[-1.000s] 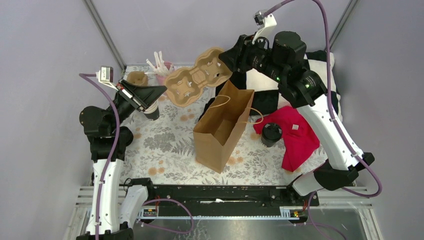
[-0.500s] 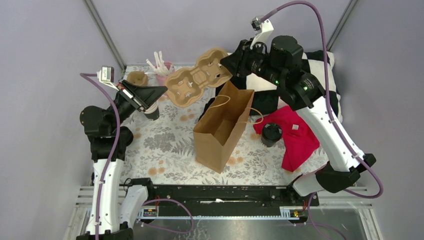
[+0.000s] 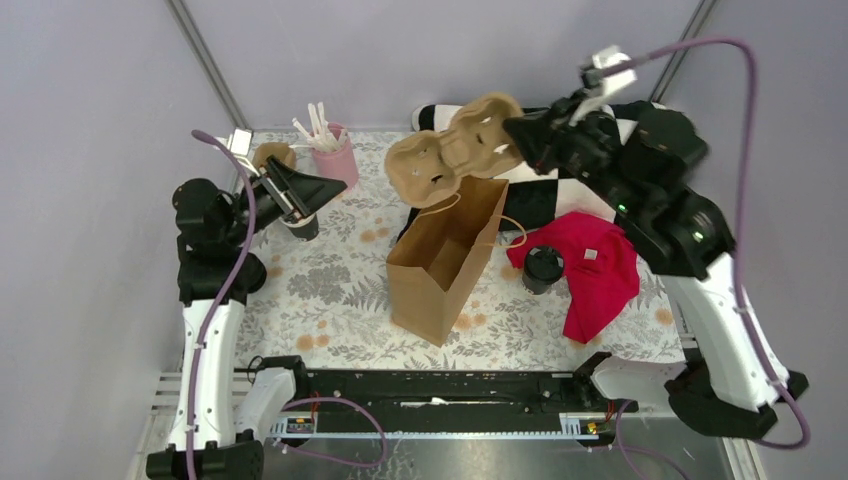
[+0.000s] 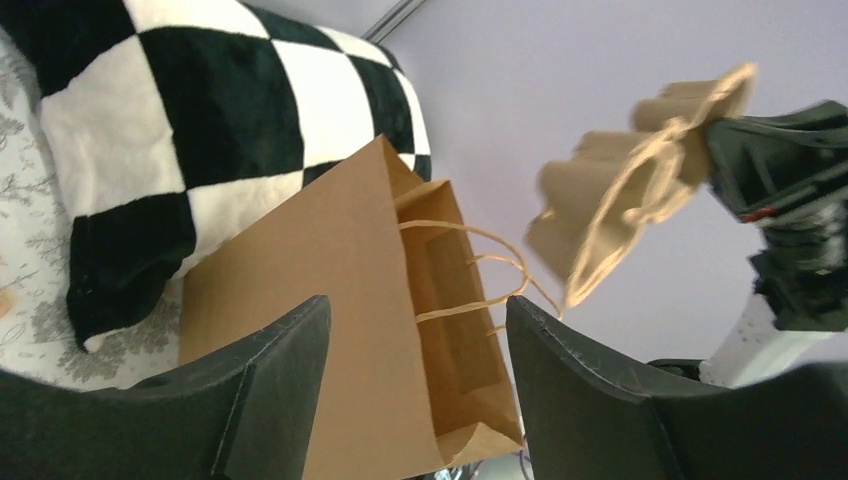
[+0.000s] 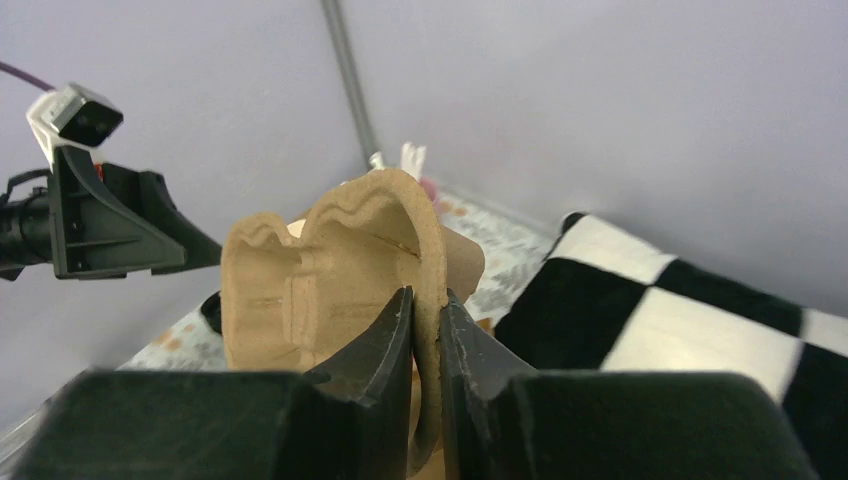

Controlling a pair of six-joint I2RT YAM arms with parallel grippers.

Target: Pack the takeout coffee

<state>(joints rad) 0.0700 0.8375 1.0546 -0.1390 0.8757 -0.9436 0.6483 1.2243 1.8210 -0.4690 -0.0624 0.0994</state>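
The takeout coffee (image 3: 543, 268), a small black cup with its lid on, stands upright on the floral tabletop (image 3: 320, 290) right of centre in the overhead view. It touches the edge of a crumpled red cloth (image 3: 598, 272) and sits just right of the open brown paper bag (image 3: 445, 255), with no gripper near it. The right gripper (image 3: 520, 135) hangs high in the upper right of that view, its jaws clenched on the rim of a moulded cardboard cup carrier (image 3: 455, 150). The carrier is in the air above the bag's mouth and touches nothing else. The right wrist view shows both fingers pressed flat on either side of the carrier's edge. The left gripper (image 3: 325, 190) is at the upper left, pointing toward the bag, its jaws released and holding nothing; the left wrist view shows the bag and carrier through the wide gap. Just below it stands another dark cup (image 3: 301, 227), and a pink cup (image 3: 338, 155) of white sticks stands behind. A black-and-white checkered blanket (image 3: 530, 200) lies at the far side of the tabletop.
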